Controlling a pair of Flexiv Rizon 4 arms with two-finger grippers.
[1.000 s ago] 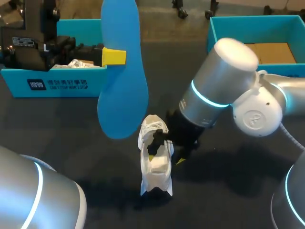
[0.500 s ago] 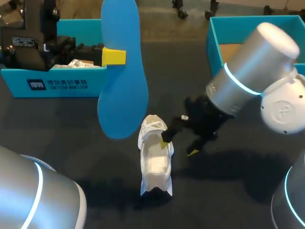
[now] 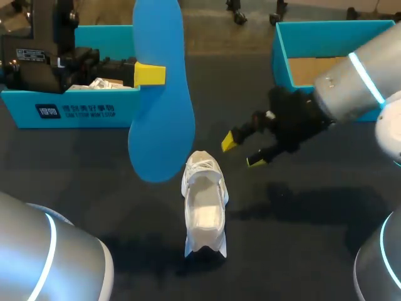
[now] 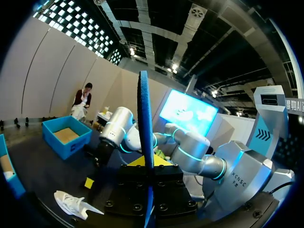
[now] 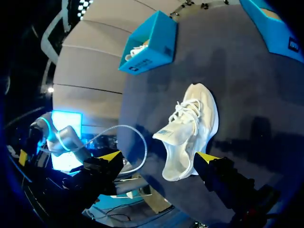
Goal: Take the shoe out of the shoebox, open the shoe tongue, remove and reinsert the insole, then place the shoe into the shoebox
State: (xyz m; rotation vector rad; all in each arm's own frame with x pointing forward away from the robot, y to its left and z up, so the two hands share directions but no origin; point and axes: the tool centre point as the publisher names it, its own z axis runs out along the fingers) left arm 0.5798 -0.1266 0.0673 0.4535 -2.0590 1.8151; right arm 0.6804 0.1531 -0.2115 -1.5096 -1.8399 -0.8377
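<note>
The left arm [image 3: 37, 266] and right arm [image 3: 354, 84] are silver-grey tubes with glowing cyan rings. The right tool [image 3: 242, 152] and left tool [image 4: 148, 162] are black and yellow-tipped, the left's screw-studded.

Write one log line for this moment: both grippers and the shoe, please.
left gripper: shut on blue insole, held upright | right gripper: open, empty | white shoe: on table, untouched

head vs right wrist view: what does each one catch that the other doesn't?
Head only: the blue insole, held upright off the table in the left hand. Right wrist only: the side panel of the white shoe, seen from close. Both: the shoe on the dark table, the right hand open and clear of it, and the blue shoebox with something white inside.
</note>
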